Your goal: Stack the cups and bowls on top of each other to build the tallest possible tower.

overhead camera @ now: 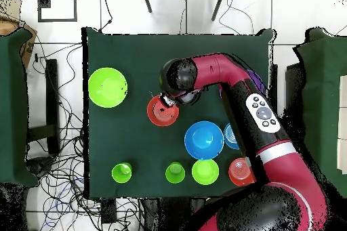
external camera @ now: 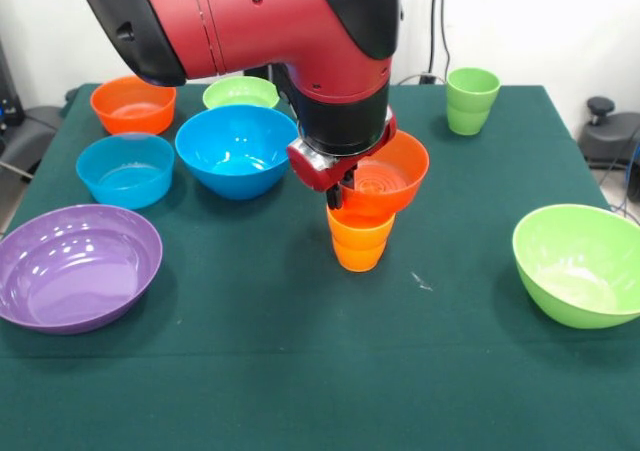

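An orange cup (external camera: 359, 246) stands at the table's middle with a small orange bowl (external camera: 388, 176) resting on it, forming a low tower. My gripper (external camera: 337, 188) is shut on that bowl's left rim. In the overhead view the gripper (overhead camera: 167, 101) sits at the edge of the orange bowl (overhead camera: 160, 113), which hides the cup. A green cup (external camera: 472, 99) stands at the far right. A blue bowl (external camera: 237, 149), a light blue bowl (external camera: 125, 169), another orange bowl (external camera: 132, 104) and a small lime bowl (external camera: 240, 93) cluster at the far left.
A large purple bowl (external camera: 75, 266) sits near left and a large lime green bowl (external camera: 580, 264) near right. The overhead view shows two green cups (overhead camera: 122, 172) (overhead camera: 175, 172) in the row nearest the robot's base. The arm (overhead camera: 234, 82) covers most of the purple bowl there.
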Robot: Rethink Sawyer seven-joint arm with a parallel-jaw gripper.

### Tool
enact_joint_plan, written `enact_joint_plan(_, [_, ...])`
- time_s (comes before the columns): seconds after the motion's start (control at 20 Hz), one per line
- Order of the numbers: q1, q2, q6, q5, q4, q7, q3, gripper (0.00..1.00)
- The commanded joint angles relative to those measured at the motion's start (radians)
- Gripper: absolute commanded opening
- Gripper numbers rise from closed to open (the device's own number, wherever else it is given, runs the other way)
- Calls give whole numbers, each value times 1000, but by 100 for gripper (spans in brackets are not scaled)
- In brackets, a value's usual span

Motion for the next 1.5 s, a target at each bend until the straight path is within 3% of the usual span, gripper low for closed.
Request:
enact_joint_plan(0.05, [25,37,-70,-45,-21,-98,-52,0])
enact_joint_plan(1.5, [41,86,-45,-43,-97,-150,-40,0])
